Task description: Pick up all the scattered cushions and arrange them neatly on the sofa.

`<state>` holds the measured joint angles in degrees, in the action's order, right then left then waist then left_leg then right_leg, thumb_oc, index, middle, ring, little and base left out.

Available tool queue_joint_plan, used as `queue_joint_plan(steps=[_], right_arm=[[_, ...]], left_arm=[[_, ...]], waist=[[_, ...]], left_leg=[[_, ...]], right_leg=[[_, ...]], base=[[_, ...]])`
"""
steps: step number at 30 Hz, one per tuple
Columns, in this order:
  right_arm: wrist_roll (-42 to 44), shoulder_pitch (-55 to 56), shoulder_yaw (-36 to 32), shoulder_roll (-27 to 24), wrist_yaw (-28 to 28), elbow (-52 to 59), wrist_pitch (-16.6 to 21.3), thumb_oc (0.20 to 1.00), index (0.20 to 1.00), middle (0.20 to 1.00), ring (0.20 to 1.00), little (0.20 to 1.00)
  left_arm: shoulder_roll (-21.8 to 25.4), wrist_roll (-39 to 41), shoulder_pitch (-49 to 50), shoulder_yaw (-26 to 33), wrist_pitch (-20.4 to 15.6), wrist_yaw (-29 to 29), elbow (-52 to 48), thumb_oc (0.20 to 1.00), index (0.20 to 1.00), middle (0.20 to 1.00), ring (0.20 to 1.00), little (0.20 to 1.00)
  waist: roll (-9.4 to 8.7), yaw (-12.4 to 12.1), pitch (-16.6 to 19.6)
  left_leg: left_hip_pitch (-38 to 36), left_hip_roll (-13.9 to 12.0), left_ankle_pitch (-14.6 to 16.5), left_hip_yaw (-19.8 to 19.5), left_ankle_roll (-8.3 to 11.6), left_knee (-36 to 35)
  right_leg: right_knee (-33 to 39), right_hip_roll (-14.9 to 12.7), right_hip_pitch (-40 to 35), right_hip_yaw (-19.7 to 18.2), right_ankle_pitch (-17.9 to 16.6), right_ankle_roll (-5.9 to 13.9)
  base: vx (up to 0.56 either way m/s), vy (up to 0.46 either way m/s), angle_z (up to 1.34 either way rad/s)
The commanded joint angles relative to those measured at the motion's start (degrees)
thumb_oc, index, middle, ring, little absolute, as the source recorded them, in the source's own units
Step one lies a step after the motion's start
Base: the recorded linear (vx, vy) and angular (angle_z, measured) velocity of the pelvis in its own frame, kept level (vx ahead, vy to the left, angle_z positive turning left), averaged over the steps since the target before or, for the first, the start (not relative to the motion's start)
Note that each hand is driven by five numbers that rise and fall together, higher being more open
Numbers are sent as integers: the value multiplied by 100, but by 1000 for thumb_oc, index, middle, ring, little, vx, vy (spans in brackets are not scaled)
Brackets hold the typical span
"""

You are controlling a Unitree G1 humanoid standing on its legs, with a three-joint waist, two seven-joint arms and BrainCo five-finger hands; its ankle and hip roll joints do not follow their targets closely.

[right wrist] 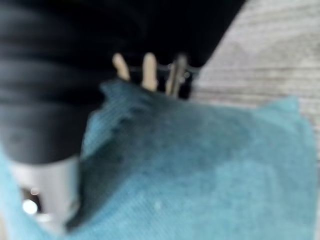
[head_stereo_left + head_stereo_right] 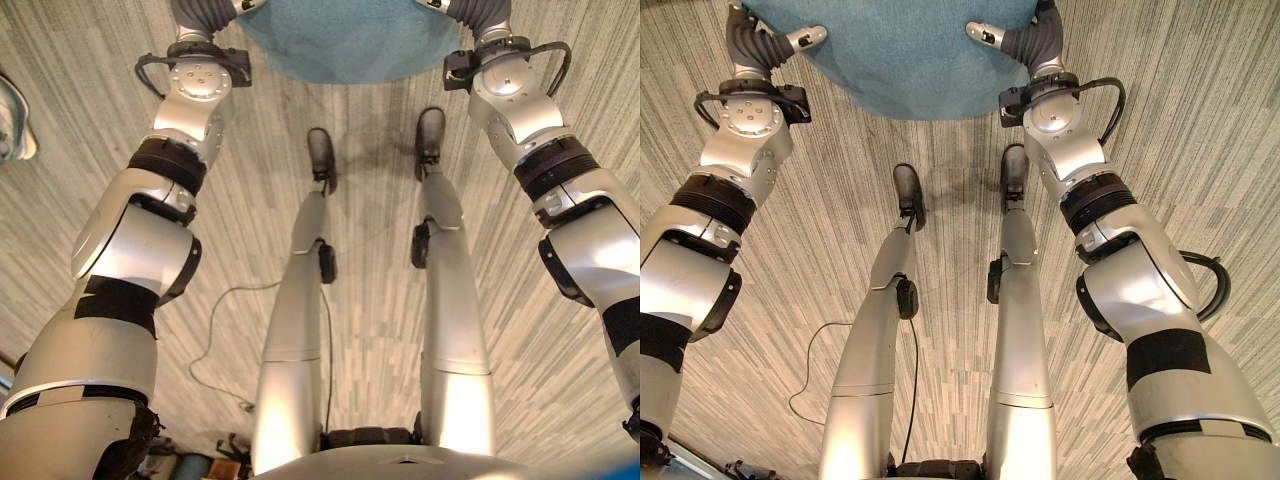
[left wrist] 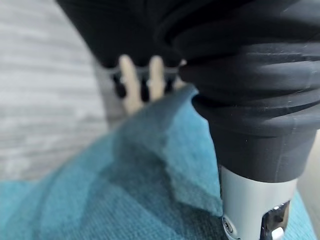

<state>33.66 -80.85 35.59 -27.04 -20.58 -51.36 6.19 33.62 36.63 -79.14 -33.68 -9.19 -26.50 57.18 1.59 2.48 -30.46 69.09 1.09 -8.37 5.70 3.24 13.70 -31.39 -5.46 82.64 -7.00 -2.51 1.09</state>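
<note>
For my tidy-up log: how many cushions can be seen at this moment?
1. A teal cushion is held above the floor between the left robot hand and right robot hand. Others may lie outside these views.

Head cameras look straight down at the carpet point(image 2: 1200, 120); wrist cameras sit close over the shared teal cushion point(image 2: 900, 60).

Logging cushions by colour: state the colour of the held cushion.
Teal blue, plain; the cushion shows best in the right eye view.
</note>
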Motion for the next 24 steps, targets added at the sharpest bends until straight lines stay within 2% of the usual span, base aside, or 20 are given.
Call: queue_joint_plan(steps=[1,6,9,10,11,12,13,14,17,18,21,22,23,24], right_arm=[[-61,-123,225,712,54,498,389,1000,1000,1000,1000,1000],[26,16,96,972,-26,852,505,1000,1000,1000,1000,1000],[-74,92,102,1243,-97,1159,540,1000,1000,1000,1000,1000],[-95,128,103,1290,-102,1211,532,1000,1000,1000,1000,1000],[-104,119,104,1282,-107,1226,531,1000,1000,1000,1000,1000],[-124,198,103,1396,-79,1389,535,300,300,300,300,300],[-138,198,86,1422,-76,1470,551,200,200,200,200,200],[-205,237,101,1459,-85,1554,552,200,200,200,200,200],[-283,306,71,1431,-87,1674,537,200,200,200,200,200],[-312,342,64,1423,-90,1684,530,200,200,200,200,200],[-349,379,-9,1343,-103,1742,530,200,200,200,200,200],[-394,420,-30,1294,-106,1760,502,200,200,200,200,200],[-397,426,-30,1294,-107,1765,499,200,200,200,200,200],[-414,432,-49,1259,-97,1784,490,200,200,200,200,200]], left_arm=[[-93,-256,48,258,-283,-171,-489,1000,1000,1000,1000,1000],[-546,-82,223,385,-503,-365,-1110,1000,1000,1000,1000,1000],[-992,52,469,501,-597,-479,-1479,1000,1000,1000,1000,1000],[-1067,47,511,499,-592,-476,-1537,1000,1000,1000,1000,1000],[-1062,40,503,506,-592,-483,-1553,1000,1000,1000,1000,1000],[-1246,75,666,576,-652,-542,-1728,564,564,564,564,564],[-1318,91,712,605,-692,-547,-1824,344,344,344,344,344],[-1423,88,846,651,-733,-572,-1989,200,200,200,200,200],[-1410,44,952,688,-747,-552,-2155,200,200,200,200,200],[-1400,28,978,678,-746,-551,-2218,200,200,200,200,200],[-1326,86,1017,742,-785,-553,-2300,200,200,200,200,200],[-1298,101,1040,765,-804,-562,-2360,200,200,200,200,200],[-1299,100,1046,764,-802,-564,-2365,200,200,200,200,200],[-1302,112,1071,779,-801,-550,-2417,200,200,200,200,200]], waist=[[38,106,66],[65,89,66],[93,57,66],[101,50,66],[102,54,66],[127,28,66],[137,25,66],[170,13,66],[183,9,66],[184,2,66],[167,19,66],[162,25,66],[163,25,66],[164,33,66]], left_leg=[[150,-288,239,-545,269,373],[193,-271,230,-564,269,376],[210,-250,231,-586,259,378],[88,-244,385,-600,266,394],[207,-245,232,-584,255,378],[75,-237,376,-602,261,392],[195,-237,216,-590,248,373],[175,-230,201,-585,254,363],[136,-228,191,-568,261,355],[-13,-223,343,-569,276,358],[91,-232,195,-549,266,362],[-55,-233,345,-567,281,377],[-60,-233,344,-568,281,374],[28,-244,185,-557,278,344]], right_leg=[[257,-46,-238,-537,17,697],[209,-28,-176,-554,31,684],[162,-16,-147,-575,61,670],[96,-18,-252,-577,243,670],[141,-15,-143,-579,70,665],[62,-18,-243,-584,260,661],[97,-10,-126,-596,88,653],[72,-8,-126,-617,95,644],[55,-1,-145,-616,92,636],[12,4,-276,-602,262,633],[76,29,-217,-611,56,625],[26,32,-361,-607,222,627],[28,32,-367,-605,222,627],[86,35,-307,-602,46,622]], base=[[0,0,0],[0,0,0],[0,0,0],[0,0,0],[27,-5,5],[-55,-34,6],[-22,-27,9],[-54,-26,8],[-9,1,4],[0,0,0],[-34,-16,0],[0,0,0],[-35,-20,0],[0,0,0]])
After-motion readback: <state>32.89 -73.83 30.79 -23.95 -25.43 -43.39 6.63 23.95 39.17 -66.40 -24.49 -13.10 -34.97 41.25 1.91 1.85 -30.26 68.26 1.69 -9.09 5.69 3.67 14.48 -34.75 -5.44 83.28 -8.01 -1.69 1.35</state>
